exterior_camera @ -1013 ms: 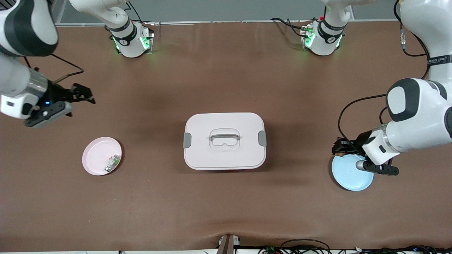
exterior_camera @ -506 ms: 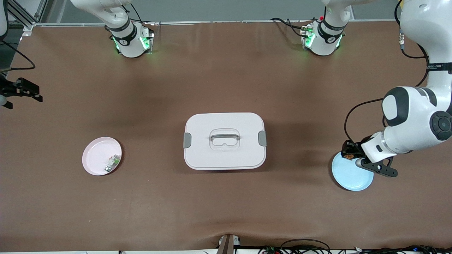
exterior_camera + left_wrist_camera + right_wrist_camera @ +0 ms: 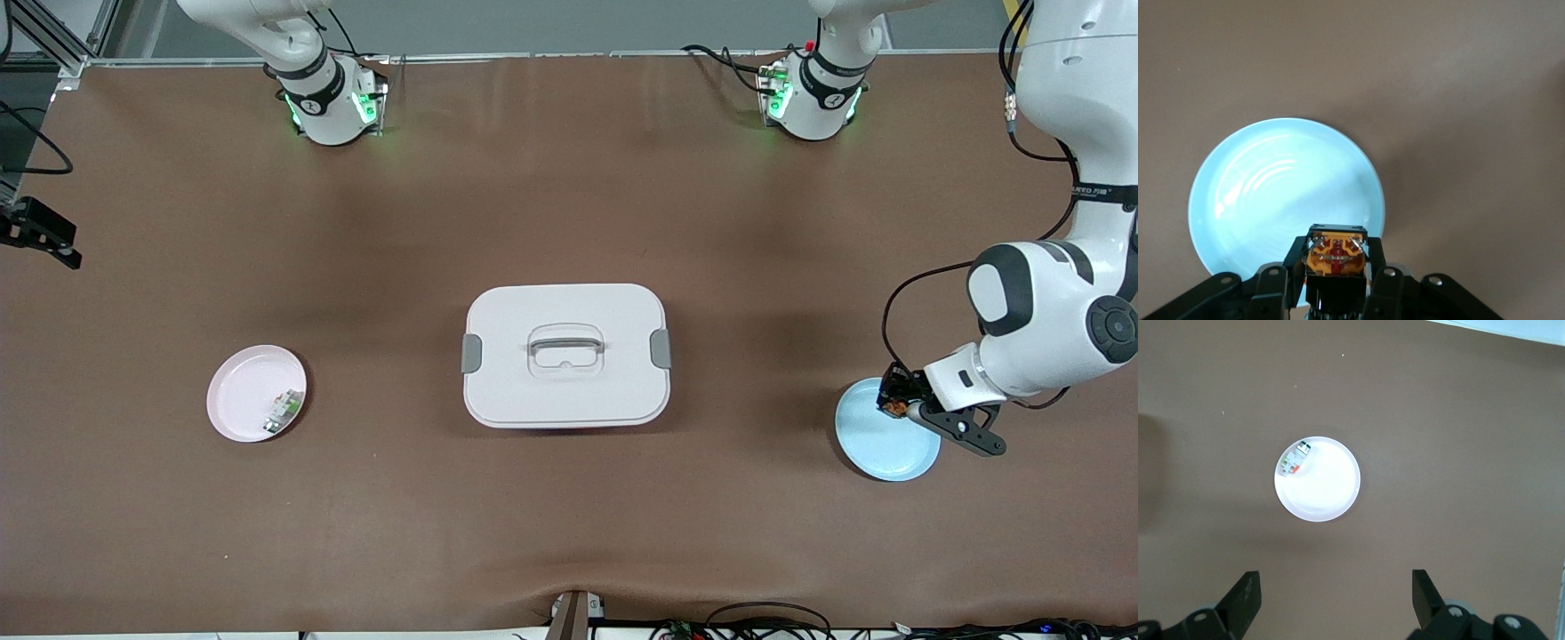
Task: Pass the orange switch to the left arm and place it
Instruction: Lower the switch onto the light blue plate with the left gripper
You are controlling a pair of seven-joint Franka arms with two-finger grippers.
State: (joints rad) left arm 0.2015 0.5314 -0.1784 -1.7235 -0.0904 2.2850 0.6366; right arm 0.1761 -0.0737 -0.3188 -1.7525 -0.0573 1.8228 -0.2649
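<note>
My left gripper (image 3: 893, 399) is shut on the orange switch (image 3: 897, 409) and holds it over the edge of the blue plate (image 3: 876, 443). In the left wrist view the switch (image 3: 1336, 253) shows its orange face between the fingers, above the plate's rim (image 3: 1271, 180). The white box (image 3: 565, 354) with grey latches stands at the table's middle, well apart from both grippers. My right gripper (image 3: 40, 233) is open and empty, high over the table's edge at the right arm's end. In the right wrist view (image 3: 1335, 593) its jaws stand wide apart.
A pink plate (image 3: 240, 387) lies between the box and the right arm's end of the table, with a small white-and-green component (image 3: 282, 411) on it. The plate (image 3: 1328, 487) and component (image 3: 1295, 460) show in the right wrist view. Cables lie along the table's near edge.
My right arm has pulled back to its end of the table. My left gripper has carried the switch a little farther over the blue plate.
</note>
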